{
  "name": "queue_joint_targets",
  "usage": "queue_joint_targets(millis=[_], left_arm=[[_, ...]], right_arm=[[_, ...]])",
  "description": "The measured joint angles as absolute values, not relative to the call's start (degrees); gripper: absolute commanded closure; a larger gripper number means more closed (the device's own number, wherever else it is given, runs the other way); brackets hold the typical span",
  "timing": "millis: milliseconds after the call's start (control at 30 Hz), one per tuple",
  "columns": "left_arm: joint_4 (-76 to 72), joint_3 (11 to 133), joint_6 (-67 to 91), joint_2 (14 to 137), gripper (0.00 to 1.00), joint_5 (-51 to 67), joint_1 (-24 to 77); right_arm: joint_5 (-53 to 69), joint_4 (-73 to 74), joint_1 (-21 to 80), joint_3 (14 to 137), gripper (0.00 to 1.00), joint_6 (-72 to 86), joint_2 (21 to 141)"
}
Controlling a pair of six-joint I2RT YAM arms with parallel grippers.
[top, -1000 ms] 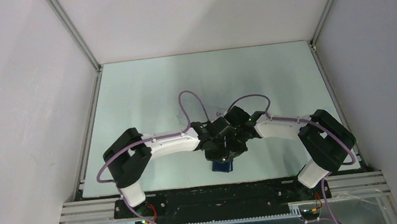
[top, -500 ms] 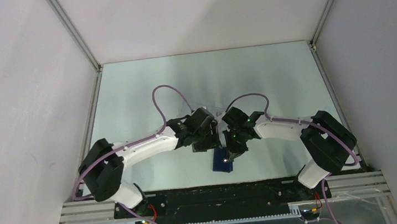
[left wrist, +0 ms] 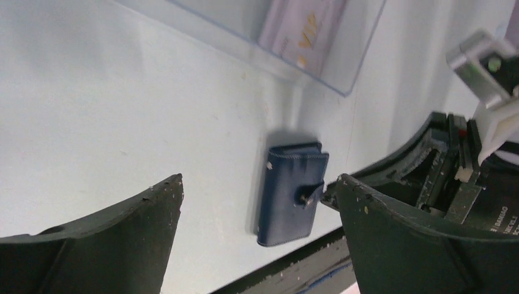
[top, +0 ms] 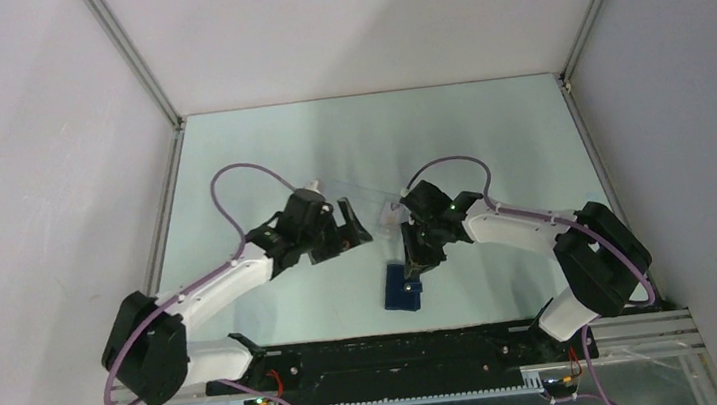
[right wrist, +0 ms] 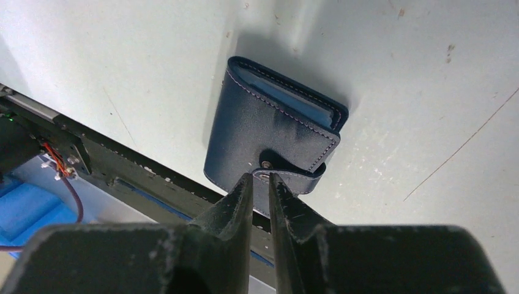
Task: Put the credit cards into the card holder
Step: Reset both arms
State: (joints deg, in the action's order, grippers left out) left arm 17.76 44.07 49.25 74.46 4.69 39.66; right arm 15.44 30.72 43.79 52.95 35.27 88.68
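Pale, smooth desk (top: 259,153) enclosed by white walls, viewed from above and from both wrists.

**Card holder** (top: 403,288): lies closed by the near edge, roughly midway between left and right. Its snap tab (right wrist: 294,177) is wrapped over the opening side, and a sliver of lighter blue lining shows along one edge.

**Credit cards** (top: 391,211): lie flat on the far side of the holder, apart from it. They are in a clear plastic box, and the one in view is pinkish-purple with gold lettering.

**Right pincer** (right wrist: 260,179): closed to a narrow slit, with its tips at the tab beside the stud. Whether the tab's rim is caught between them cannot be made out.

**Left pincer** (left wrist: 258,179): spread wide and holding nothing, to the left of the cards.

**Handling, as judged:**
- The holder looks light and soft-skinned with stitched edges, so it is likely to slide on the slick desk when tugged.
- The tab is the natural place to take hold of the holder, while the other pincer pins the body flat.
- The cards appear thin, stiff and slippery and sit in the clear box.
- A card is best pinched across a short edge once that edge is tipped up or slid clear.
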Motion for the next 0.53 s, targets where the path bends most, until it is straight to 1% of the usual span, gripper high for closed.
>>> queue_joint_targets(millis=[67,133,167,200,233,267,300,333,367,400,467,533], left_arm=[[16.6,42.6,48.4,72.3,0.01,5.2,36.1],[15.6,41.5,47.4,70.2,0.01,5.1,32.6],[15.3,41.0,46.7,69.1,0.00,4.8,30.8],[15.2,40.8,45.8,67.8,0.00,4.1,29.0],[15.0,40.6,45.1,66.8,0.00,3.1,28.0],[14.9,40.4,44.1,65.4,0.00,1.7,26.6],[14.6,40.4,43.0,64.2,0.00,0.3,25.5],[14.3,40.4,42.2,63.4,0.00,-0.7,24.4],[14.0,40.4,41.3,62.7,0.00,-1.7,23.2],[13.5,40.4,40.3,62.2,0.00,-2.8,21.4],[12.2,40.4,38.7,62.2,0.00,-5.2,18.1],[10.8,40.1,36.9,62.3,0.00,-7.9,14.8]], right_arm=[[15.5,30.8,43.4,53.4,0.78,35.0,88.7],[15.4,30.8,43.1,53.7,0.72,34.8,88.6],[15.4,30.9,42.9,53.9,0.63,34.6,88.6],[15.4,30.9,42.6,54.0,0.58,34.4,88.6],[15.3,30.8,42.2,54.2,0.46,34.2,88.6],[15.1,30.7,41.8,54.2,0.40,33.8,88.5],[14.4,30.6,41.3,54.2,0.28,33.6,88.3],[13.8,30.5,40.9,54.2,0.22,33.4,88.1],[12.7,30.4,40.1,54.2,0.13,32.8,87.5],[11.3,30.3,39.3,54.2,0.06,32.3,86.8],[8.2,29.6,36.7,54.2,0.01,31.0,84.4],[5.4,27.9,32.9,54.2,0.01,29.5,81.8]])
